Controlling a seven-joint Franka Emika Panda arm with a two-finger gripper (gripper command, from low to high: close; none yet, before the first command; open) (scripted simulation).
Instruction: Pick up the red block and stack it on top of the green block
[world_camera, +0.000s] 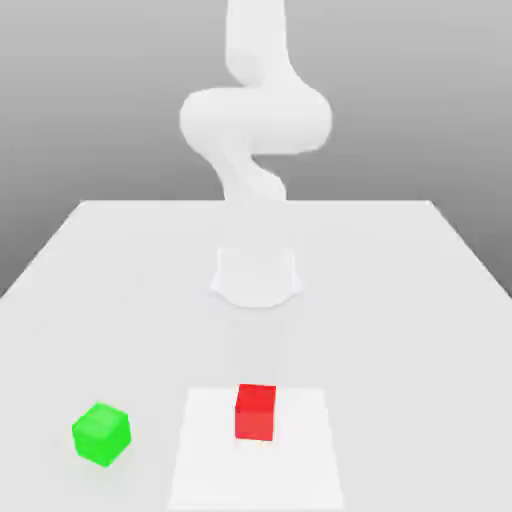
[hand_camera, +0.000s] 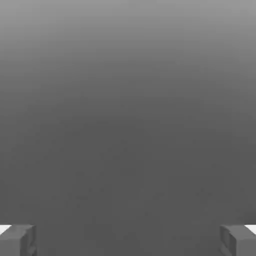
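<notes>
White surfaces dominate the exterior view: a pale table (world_camera: 420, 300) is seen stretching back to a grey backdrop, and the white arm (world_camera: 255, 120) is seen rising from its round base (world_camera: 256, 278) at the middle of the table, running up out of the top of the picture; the red block (world_camera: 256, 412) is shown lying on a slightly brighter square patch (world_camera: 300, 470) of the table, in front of the base and close to the near edge; the green block (world_camera: 101, 434) is shown resting on the table towards the exterior view's left, well apart from the red block and turned a little so that a corner faces the camera; both blocks sit flat on the surface, neither touching anything else. Grey, featureless ground is given by the hand view, and against it the two grey fingertips (hand_camera: 17, 240) are seen at opposite edges of the picture, so the pincer (hand_camera: 128, 240) is spread wide apart with nothing between its fingers. Relative to the pincer, neither block lies between the fingers or against them; how far the red block lies from the pincer cannot be told from either view.
</notes>
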